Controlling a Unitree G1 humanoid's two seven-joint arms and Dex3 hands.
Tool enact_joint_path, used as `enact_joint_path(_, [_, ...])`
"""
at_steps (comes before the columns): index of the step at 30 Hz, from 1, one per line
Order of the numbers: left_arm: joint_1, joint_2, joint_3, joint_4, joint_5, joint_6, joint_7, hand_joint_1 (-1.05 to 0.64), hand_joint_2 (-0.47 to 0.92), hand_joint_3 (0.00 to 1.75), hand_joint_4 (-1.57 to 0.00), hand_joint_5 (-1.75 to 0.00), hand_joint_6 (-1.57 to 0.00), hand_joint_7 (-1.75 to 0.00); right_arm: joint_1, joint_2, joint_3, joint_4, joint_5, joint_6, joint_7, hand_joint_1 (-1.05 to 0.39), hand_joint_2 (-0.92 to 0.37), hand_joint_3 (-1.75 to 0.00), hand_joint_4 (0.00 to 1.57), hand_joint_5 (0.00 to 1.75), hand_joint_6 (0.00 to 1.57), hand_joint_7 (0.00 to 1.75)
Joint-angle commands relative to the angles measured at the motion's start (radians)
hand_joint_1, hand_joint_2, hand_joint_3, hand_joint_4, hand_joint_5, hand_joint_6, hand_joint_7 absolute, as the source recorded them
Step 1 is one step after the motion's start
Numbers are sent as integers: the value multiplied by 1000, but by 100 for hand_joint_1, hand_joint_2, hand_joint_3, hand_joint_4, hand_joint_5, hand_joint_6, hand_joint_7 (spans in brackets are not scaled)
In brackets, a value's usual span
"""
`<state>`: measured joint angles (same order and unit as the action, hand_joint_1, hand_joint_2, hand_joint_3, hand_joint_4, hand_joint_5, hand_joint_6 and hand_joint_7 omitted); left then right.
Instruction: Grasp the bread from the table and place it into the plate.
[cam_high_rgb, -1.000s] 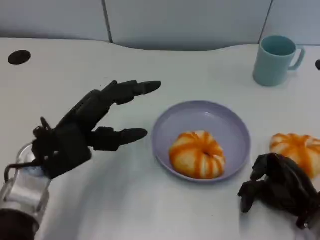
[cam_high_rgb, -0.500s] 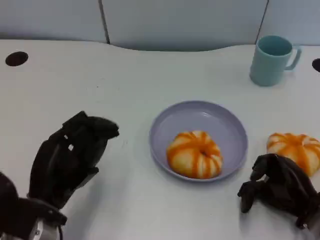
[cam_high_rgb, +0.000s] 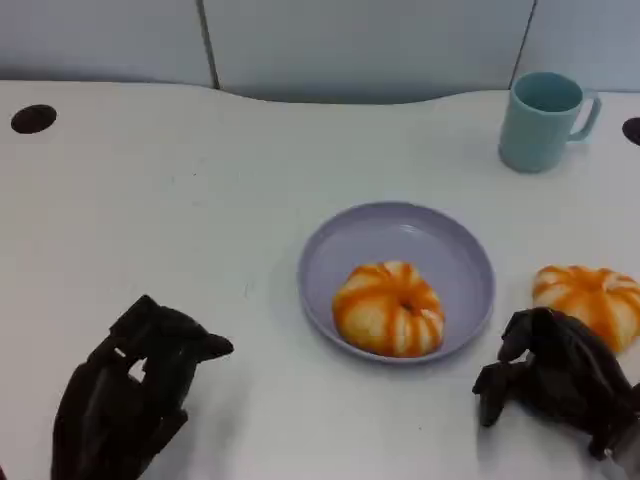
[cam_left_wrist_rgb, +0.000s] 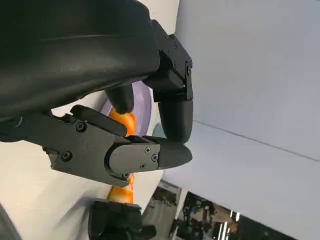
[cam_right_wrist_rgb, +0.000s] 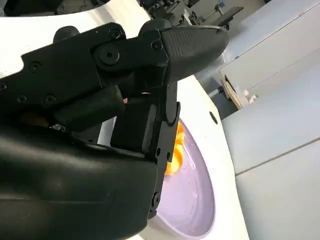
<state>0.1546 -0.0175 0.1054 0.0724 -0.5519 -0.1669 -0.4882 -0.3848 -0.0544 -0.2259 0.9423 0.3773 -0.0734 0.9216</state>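
A lilac plate (cam_high_rgb: 400, 235) lies at the table's middle, and an orange-striped bread (cam_high_rgb: 388, 308) sits in its near half. A second striped bread (cam_high_rgb: 590, 300) lies on the table to the plate's right. My right hand (cam_high_rgb: 560, 382) hovers just above the table in front of that bread, fingers curled in, holding nothing. At the lower left, well apart from the plate, my left hand (cam_high_rgb: 135, 400) has its fingers curled in on nothing. In the left wrist view the bread (cam_left_wrist_rgb: 123, 121) and plate (cam_left_wrist_rgb: 142, 107) show past the curled fingers (cam_left_wrist_rgb: 150, 155). The right wrist view shows the plate (cam_right_wrist_rgb: 192, 200) and its bread (cam_right_wrist_rgb: 176, 145).
A light blue mug (cam_high_rgb: 540, 120) stands at the back right. A dark round hole (cam_high_rgb: 33, 118) marks the table's far left, and another sits at the right edge (cam_high_rgb: 633, 130). Grey wall panels run behind the table.
My left hand has drawn back from beside the plate to the lower left, and its spread fingers have curled in. The right hand and both breads have stayed put.
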Motion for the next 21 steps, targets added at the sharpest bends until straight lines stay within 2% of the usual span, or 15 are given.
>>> enact_joint_path(1, [13, -2, 22, 22, 5, -13, -13, -55, 92, 42, -62, -175, -43, -154, 4, -11, -8, 8, 2, -6, 5, -54, -92, -26, 157, 70, 157, 46])
enact_joint_path(8, [42, -6, 19, 40, 9, 13, -14, -54, 92, 32, -64, -175, -49, -151, 3, -16, -5, 5, 1, 2, 9, -54, -92, -27, 157, 70, 157, 47])
enact_joint_path(17, [29, -8, 29, 70, 7, 19, -23, -55, 92, 30, -64, -175, -52, -145, 1, -19, -16, 21, 0, -28, 5, -54, -92, -24, 157, 70, 157, 46])
enact_joint_path(21, [13, -17, 38, 92, 21, -4, -23, -54, 92, 34, -63, -175, -52, -144, -6, -17, -30, 40, 10, -32, 2, -55, -92, -23, 157, 71, 157, 48])
